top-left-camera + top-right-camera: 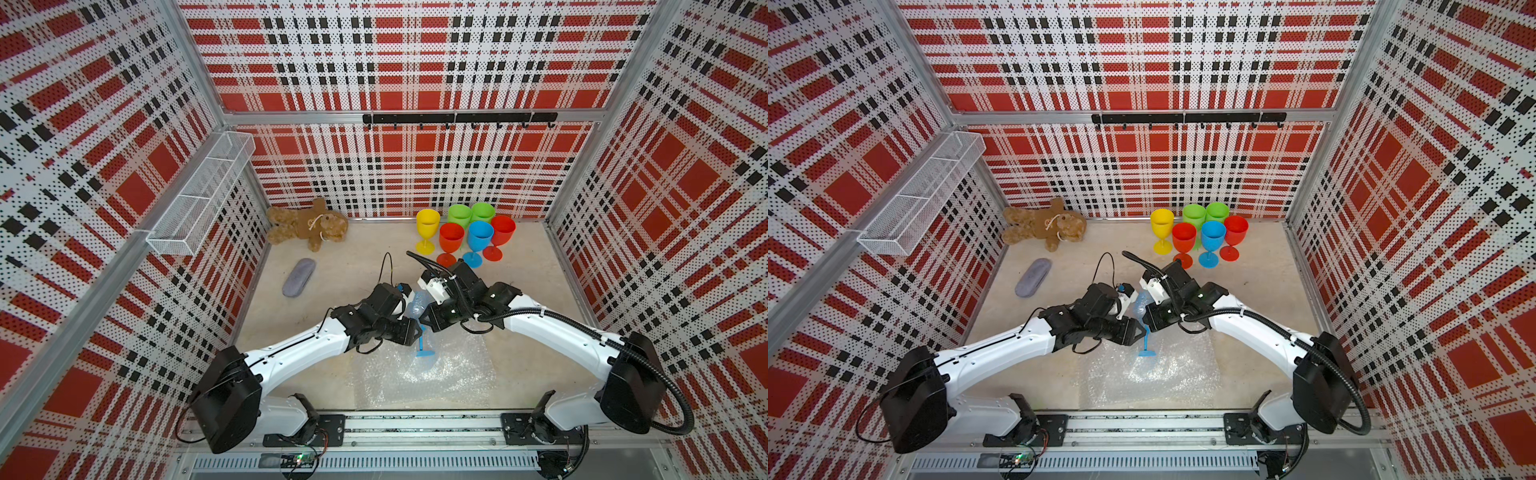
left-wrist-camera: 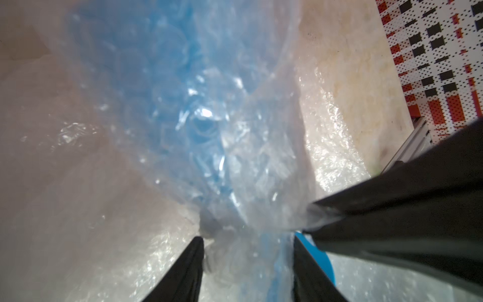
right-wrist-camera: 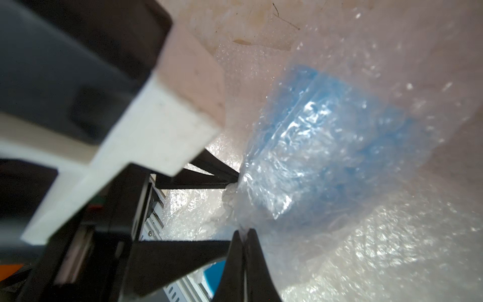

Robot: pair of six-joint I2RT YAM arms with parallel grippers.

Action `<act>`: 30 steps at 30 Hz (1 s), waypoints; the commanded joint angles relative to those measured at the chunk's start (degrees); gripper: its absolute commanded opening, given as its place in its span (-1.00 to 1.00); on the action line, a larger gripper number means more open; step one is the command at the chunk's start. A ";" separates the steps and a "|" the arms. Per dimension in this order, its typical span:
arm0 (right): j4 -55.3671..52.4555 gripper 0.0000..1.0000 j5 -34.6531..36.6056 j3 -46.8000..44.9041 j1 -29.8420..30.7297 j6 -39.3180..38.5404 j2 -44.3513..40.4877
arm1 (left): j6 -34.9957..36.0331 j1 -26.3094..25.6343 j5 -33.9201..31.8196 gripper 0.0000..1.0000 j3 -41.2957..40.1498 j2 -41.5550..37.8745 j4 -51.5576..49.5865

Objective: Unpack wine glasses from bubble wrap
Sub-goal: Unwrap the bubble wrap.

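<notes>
A blue wine glass (image 1: 423, 345) hangs tilted between my two arms, its bowl (image 3: 339, 125) still inside bubble wrap (image 1: 417, 305), its stem and foot bare. My left gripper (image 2: 248, 238) is open, with its jaws astride the wrapped stem (image 2: 281, 261) and a gap wider than the stem. My right gripper (image 3: 244, 231) is shut on a fold of the bubble wrap beside the bowl. More bubble wrap sheets (image 1: 1154, 374) lie flat underneath. Several unwrapped wine glasses stand at the back right, among them a yellow one (image 1: 427, 224) and a blue one (image 1: 480, 237).
A teddy bear (image 1: 309, 226) lies at the back left and a grey oblong case (image 1: 298, 277) in front of it. A white wire basket (image 1: 199, 195) hangs on the left wall, a black hook rail (image 1: 459, 118) on the back wall.
</notes>
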 commanded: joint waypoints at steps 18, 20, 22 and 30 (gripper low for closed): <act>-1.24 -1.00 1.31 -0.26 0.45 -1.74 1.40 | -1.79 0.25 -3.14 -1.00 1.77 1.46 3.92; -2.77 -1.00 2.98 -0.18 0.26 -2.36 0.96 | -2.39 0.55 -2.41 -1.00 0.93 0.15 4.28; -3.30 -1.00 4.27 -0.71 0.16 -2.75 0.43 | -3.22 1.16 -1.39 -1.00 -0.14 -1.40 4.35; -6.78 -1.00 11.54 -2.27 -0.94 -3.14 -1.86 | -9.56 3.98 3.52 -1.00 -7.74 -10.28 5.08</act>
